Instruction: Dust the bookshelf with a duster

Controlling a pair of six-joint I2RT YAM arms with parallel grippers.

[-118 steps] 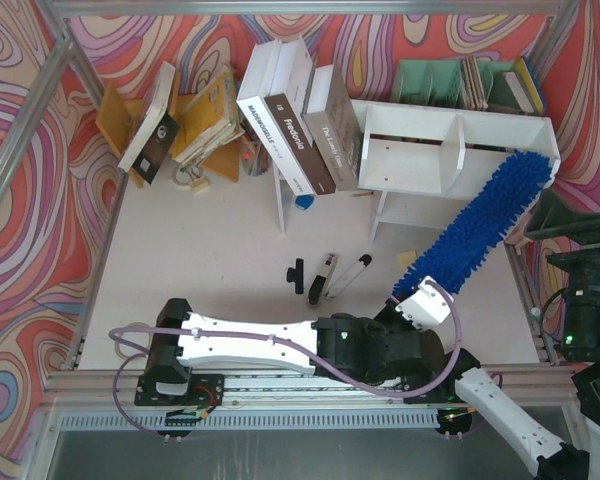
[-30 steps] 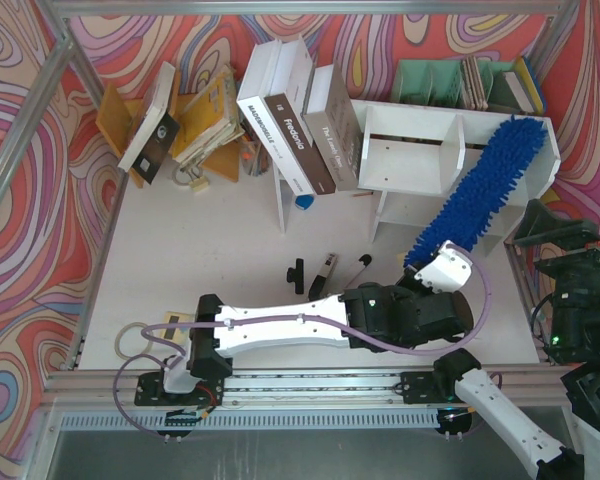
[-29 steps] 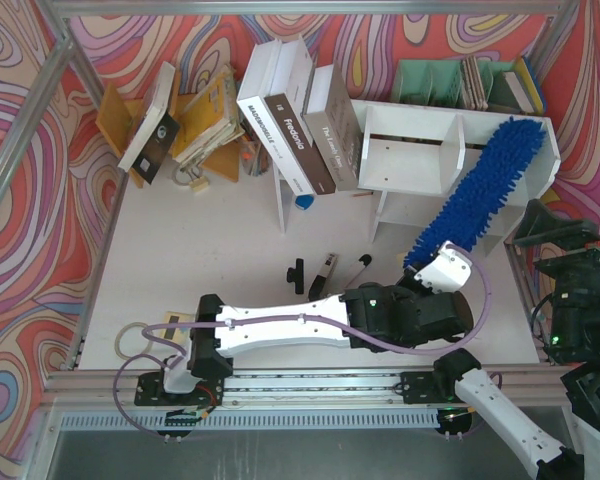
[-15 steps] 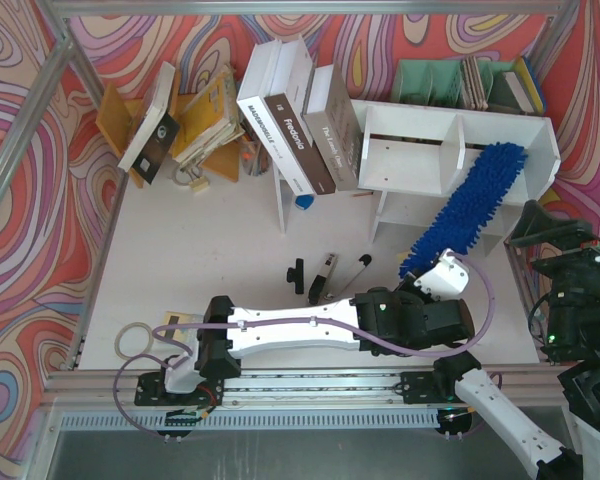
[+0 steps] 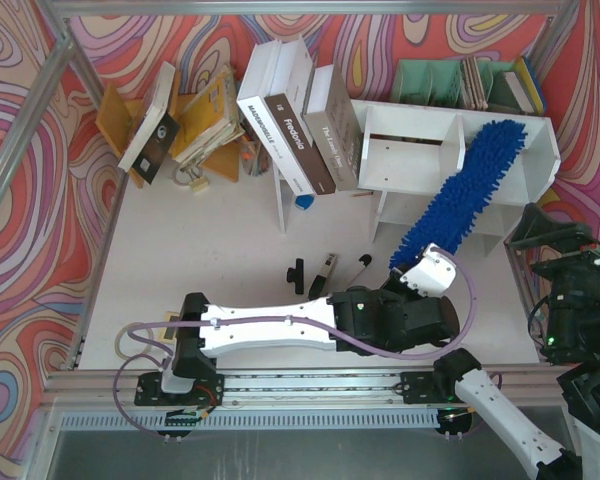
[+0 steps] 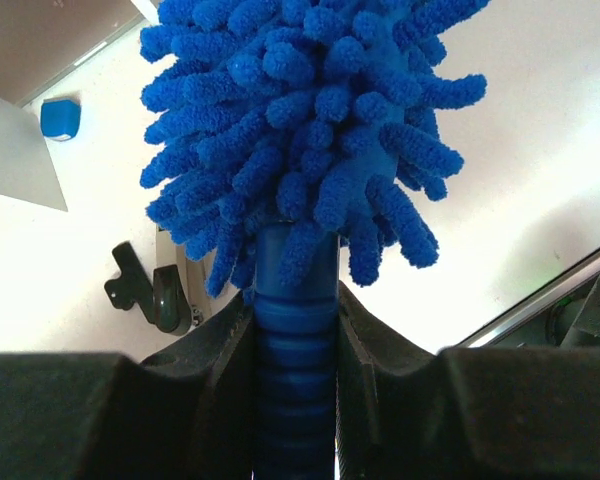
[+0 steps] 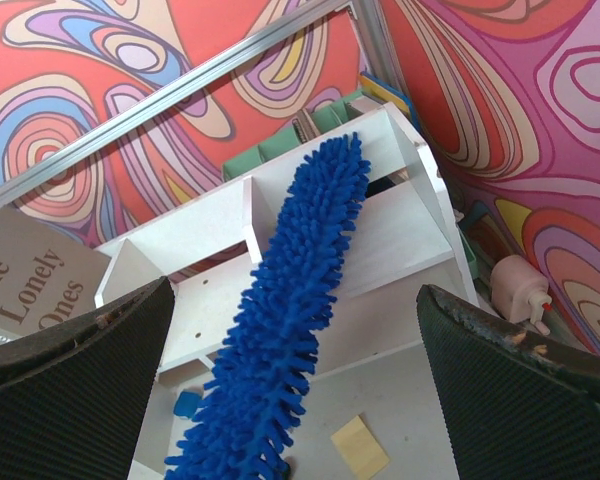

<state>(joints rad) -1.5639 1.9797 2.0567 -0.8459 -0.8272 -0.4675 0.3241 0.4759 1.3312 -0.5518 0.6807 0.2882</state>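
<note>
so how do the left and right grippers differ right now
The left gripper is shut on the duster handle; the right gripper stands wide open, holding nothing. The left sits over the table just in front of the bookshelf, with the duster slanting over its right cubby; the right sits off to the shelf's right side. Both point toward the bookshelf.

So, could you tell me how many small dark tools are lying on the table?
3: a black clip-like piece, a black-and-silver tool right beside it, and a second silver-and-black tool nearest the left arm. The arm may hide more.
</note>
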